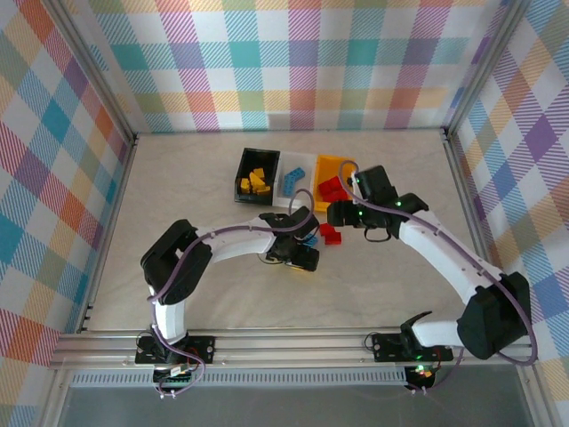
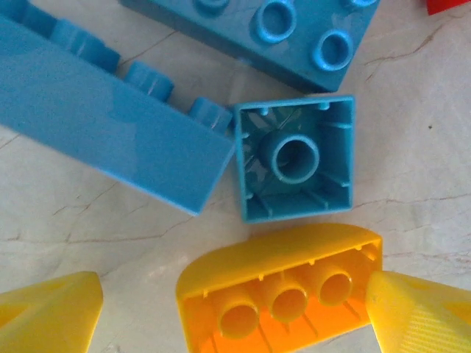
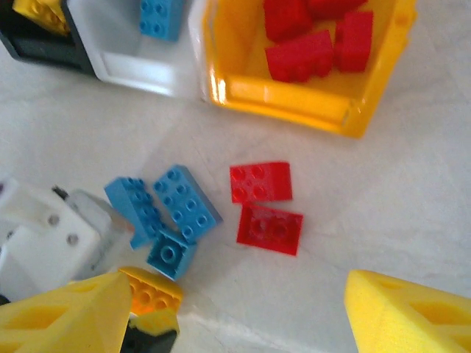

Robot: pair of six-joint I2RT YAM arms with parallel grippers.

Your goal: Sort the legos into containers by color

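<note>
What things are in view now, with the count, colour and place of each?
black bin: one, row's left end, holds several yellow bricks.
white bin: one, middle, holds two blue bricks.
yellow-orange bin: one, right end, holds about four red bricks.
loose blue bricks: three, on the table.
loose red bricks: two, beside the blue ones.
loose yellow-orange brick: one, upside down between left fingers.
left fingers: two, yellow, apart.
right fingers: two, yellow, apart, empty.
</note>
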